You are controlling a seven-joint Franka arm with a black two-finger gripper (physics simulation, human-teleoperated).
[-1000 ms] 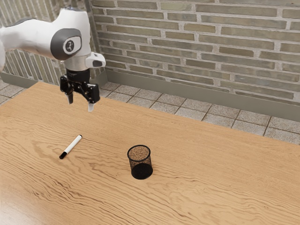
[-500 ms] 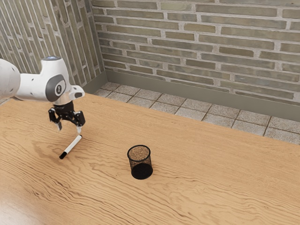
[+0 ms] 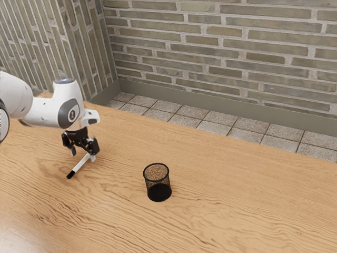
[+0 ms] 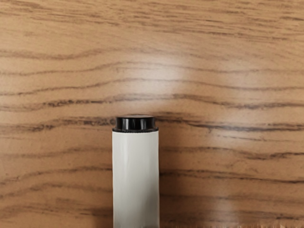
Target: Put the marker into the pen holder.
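Standing upright nearest me, the black mesh pen holder (image 3: 158, 186) occupies the tabletop (image 3: 237, 203). Toward nine o'clock from it lies the marker (image 3: 79, 166), black cap aimed between seven and eight. Over its opposite end, the gripper (image 3: 83, 156) has its fingers (image 3: 73, 152) spread wide. Farthest back rises a brick wall (image 3: 226, 50).

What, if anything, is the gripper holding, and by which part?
Nothing is held: the gripper stands open at the marker, near the end away from its longer black cap.

Wood table (image 3: 237, 211) (wavy-grained): marker (image 3: 80, 165), mesh pen holder (image 3: 159, 192).
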